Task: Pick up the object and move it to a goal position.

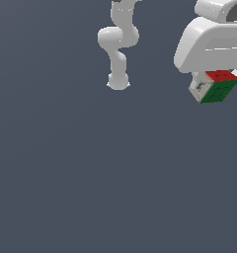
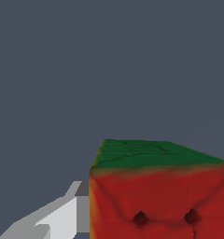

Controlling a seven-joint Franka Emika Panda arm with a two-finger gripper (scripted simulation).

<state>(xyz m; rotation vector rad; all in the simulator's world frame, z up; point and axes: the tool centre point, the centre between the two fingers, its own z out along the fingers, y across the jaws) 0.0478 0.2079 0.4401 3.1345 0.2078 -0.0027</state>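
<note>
**Cube held up under the white hand**

Grey-blue floor fills both views, flat and bare; nothing marks where the goal spot is.

Closest to the exterior view's camera, at its upper right, is the gripper [image 1: 217, 81]; it is big and white and partly cut off by the edge; the cube [image 1: 217, 86] sits tucked right under it, red face up, green face to the front, whitish-grey face to the side. It looks lifted off the floor, so I think the pick-up part is done and the carrying part is going on. The fingers seem shut on the cube; in the wrist view one pale finger [image 2: 62, 217] presses flat on the cube's [image 2: 160, 191] side, and the other finger is out of sight.

Farther back, the arm [image 1: 118, 44] stands on its round base and bends up out of the picture; it reaches over toward the camera, with the hand pointing down.
</note>
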